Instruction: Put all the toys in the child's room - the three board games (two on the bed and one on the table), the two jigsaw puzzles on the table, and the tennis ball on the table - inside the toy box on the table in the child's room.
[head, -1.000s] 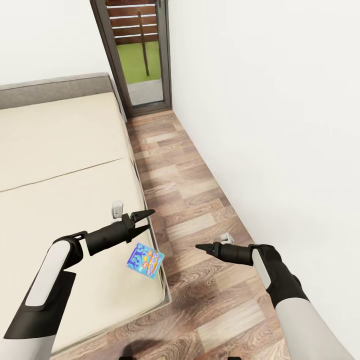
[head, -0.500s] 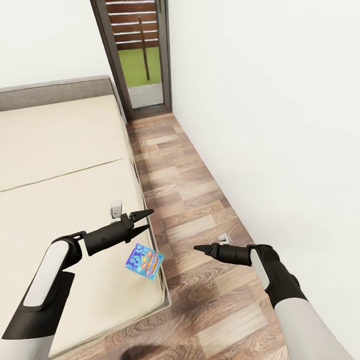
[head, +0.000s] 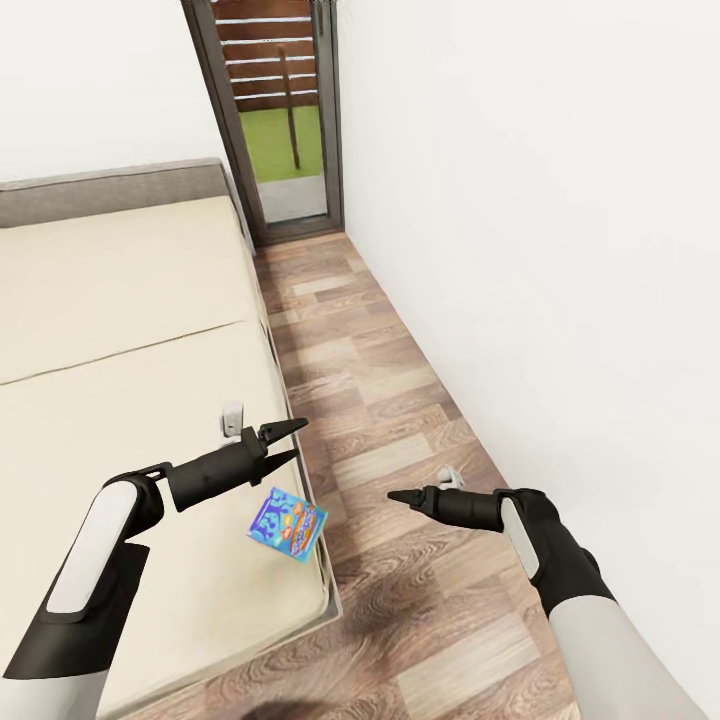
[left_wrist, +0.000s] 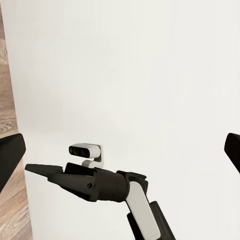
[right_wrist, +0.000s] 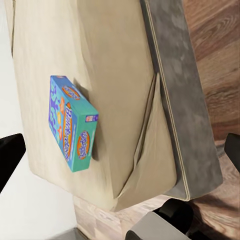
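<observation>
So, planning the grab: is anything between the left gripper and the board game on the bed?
No. In the head view, bare mattress separates the open left gripper from the board game.

Cream mattress (head: 120, 330) on grey bed frame (head: 110, 185) at left, wood floor (head: 380, 420) alongside, white wall (head: 560, 250) at right, glass door (head: 285, 120) at far end.

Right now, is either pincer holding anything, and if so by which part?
Nothing is held. The left pincer is open above the bed, clear of the board game near the bed's edge. The right pincer is over the floor, empty.
</observation>
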